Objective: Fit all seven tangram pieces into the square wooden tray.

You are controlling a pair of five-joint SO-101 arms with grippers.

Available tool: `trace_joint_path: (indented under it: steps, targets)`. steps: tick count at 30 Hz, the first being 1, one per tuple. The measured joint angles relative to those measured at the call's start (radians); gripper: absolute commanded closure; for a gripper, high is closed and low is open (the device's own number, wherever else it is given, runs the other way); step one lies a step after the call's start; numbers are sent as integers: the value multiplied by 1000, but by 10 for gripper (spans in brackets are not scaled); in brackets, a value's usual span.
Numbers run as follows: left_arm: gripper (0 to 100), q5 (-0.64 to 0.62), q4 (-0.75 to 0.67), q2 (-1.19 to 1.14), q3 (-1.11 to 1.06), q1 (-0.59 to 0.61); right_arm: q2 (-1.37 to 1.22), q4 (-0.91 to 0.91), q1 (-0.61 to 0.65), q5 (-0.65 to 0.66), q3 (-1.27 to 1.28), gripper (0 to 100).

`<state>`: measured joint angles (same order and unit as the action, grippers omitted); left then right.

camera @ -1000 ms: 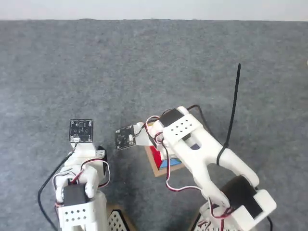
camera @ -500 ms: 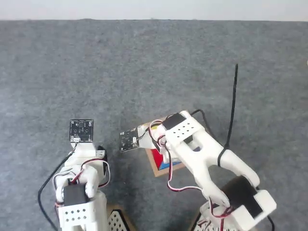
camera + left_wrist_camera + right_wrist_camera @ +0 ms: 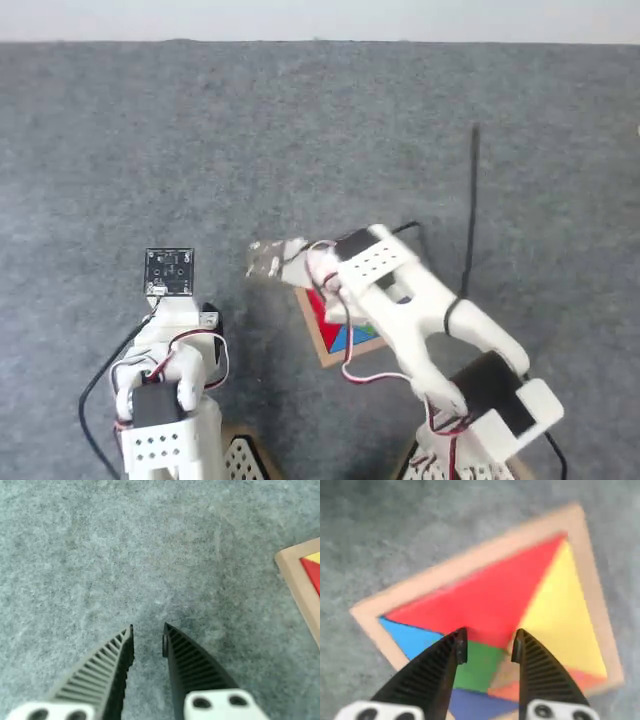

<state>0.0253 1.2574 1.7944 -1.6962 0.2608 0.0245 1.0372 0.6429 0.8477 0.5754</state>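
Narrowly parted and empty, the left fingers (image 3: pixel 168 636) hang over the grey desk (image 3: pixel 100 540), at 9 o'clock from the wooden tray (image 3: pixel 310 328). The right fingers (image 3: pixel 459 646), slightly wider and empty, hover over the tray's red piece (image 3: pixel 485 595), with the yellow piece (image 3: pixel 560 610) beside it.

You're looking at the right arm (image 3: pixel 400 290) covering most of the wooden tray (image 3: pixel 318 345) in the high view, with its near corner poking out beside the arm. In the left wrist view the frame edge is cutting the tray off at one corner. The right gripper (image 3: pixel 489 644) is hiding parts of the green piece (image 3: pixel 480 666) and orange piece (image 3: pixel 577 677) under its fingers (image 3: pixel 432 677), so the piece count is staying unclear.
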Motion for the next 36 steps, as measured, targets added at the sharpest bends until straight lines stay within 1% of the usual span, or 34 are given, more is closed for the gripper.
trace_joint_path:
  steps: [3, 6, 9, 12, 15, 18, 23, 26, 29, 36]
  targets:
    - [907, 0, 0, 0, 0, 0, 80, 0, -61, -86, 0, 833]
    - [907, 0, 0, 0, 0, 0, 193, 2, -118, -216, 0, 835]
    - [907, 0, 0, 0, 0, 0, 345, 9, -173, -334, 49, 907]
    - [907, 0, 0, 0, 0, 0, 543, 9, -224, -405, 176, 989]
    - [907, 0, 0, 0, 0, 0, 749, 9, -261, -442, 328, 978]
    - [907, 0, 0, 0, 0, 0, 931, 9, -331, -476, 485, 978]
    - [907, 0, 0, 0, 0, 0, 1175, 9, -456, -500, 686, 979]
    - [907, 0, 0, 0, 0, 0, 1306, 9, -516, -545, 787, 977]
    - [907, 0, 0, 0, 0, 0, 1439, 9, -532, -571, 856, 976]
    - [907, 0, 0, 0, 0, 0, 1735, 9, -548, -574, 1043, 976]
